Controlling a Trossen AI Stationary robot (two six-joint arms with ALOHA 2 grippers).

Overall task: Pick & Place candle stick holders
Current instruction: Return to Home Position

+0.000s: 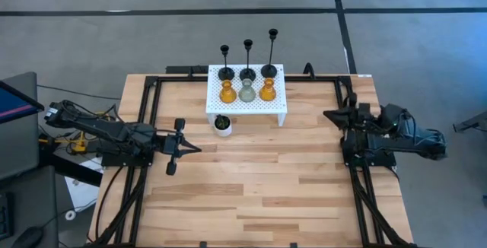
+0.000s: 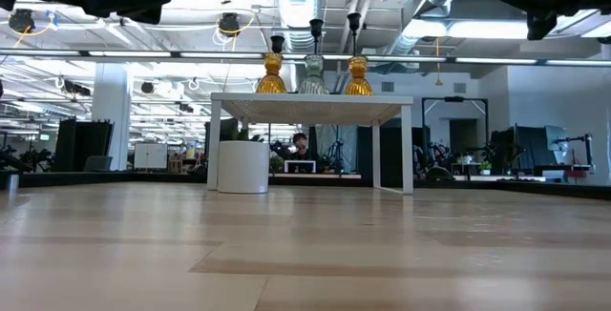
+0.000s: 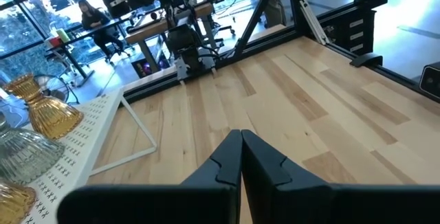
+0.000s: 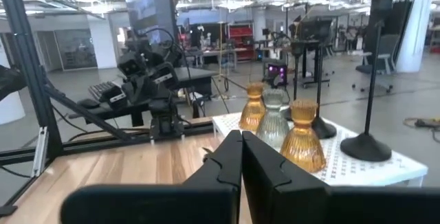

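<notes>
Six candle stick holders stand on a small white perforated stand (image 1: 278,105) at the table's far middle. Three black ones with thin stems (image 1: 248,71) form the back row. In front stand an amber glass one (image 1: 227,92), a clear glass one (image 1: 247,91) and a second amber one (image 1: 267,90). They also show in the low view (image 2: 313,72) and the right wrist view (image 4: 302,138). My left gripper (image 1: 196,150) is shut and empty at the table's left. My right gripper (image 1: 329,115) is shut and empty at the right.
A small white pot with a green plant (image 1: 222,125) stands on the table just in front of the stand's left corner. A black frame (image 1: 152,96) runs along the table's left, right and far sides. Bare wooden tabletop (image 1: 259,179) lies between the arms.
</notes>
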